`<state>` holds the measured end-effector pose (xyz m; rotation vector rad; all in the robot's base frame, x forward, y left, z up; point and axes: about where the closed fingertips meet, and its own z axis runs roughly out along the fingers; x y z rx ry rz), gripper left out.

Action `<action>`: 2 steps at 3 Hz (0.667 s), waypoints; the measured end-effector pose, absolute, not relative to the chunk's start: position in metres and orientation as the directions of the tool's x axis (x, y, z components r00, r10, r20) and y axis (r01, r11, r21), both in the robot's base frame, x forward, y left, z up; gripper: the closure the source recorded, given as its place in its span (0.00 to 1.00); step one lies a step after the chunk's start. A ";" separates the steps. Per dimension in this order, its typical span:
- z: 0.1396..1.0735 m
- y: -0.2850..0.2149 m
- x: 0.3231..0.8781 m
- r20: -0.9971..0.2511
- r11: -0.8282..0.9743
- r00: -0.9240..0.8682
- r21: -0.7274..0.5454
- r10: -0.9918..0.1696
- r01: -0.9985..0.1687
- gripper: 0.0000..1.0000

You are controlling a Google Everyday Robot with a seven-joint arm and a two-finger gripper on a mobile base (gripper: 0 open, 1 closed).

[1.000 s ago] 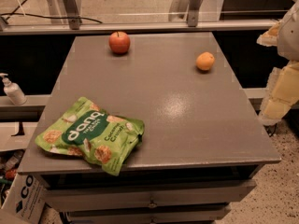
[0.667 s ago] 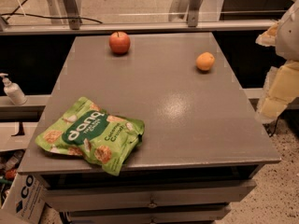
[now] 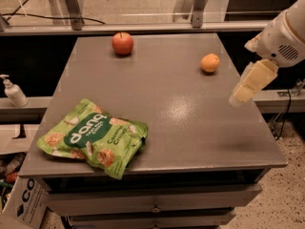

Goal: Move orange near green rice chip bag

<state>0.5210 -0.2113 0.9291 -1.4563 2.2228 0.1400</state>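
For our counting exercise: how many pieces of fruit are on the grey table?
2. The red apple sits far left; the orange far right, near the gripper hovering over the table's right edge. None seems hidden.

Lab-like workroom: grey drawer cabinet (image 3: 152, 204), floor cables (image 3: 57, 18), pump bottle (image 3: 13, 92); gripper (image 3: 240, 93) hovers at its right.

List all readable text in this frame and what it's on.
"dang": green rice chip bag, big white lettering.
Smaller print on the bag: too blurred to read.
"CO": cardboard box, lower left, cut off.
Gripper, right of the orange and apart from it: no text.
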 end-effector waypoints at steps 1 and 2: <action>0.912 -0.211 0.549 -0.525 0.464 -0.331 -0.143 -0.784 -0.874 0.00; 0.891 -0.218 0.574 -0.600 0.493 -0.329 -0.127 -0.729 -0.861 0.00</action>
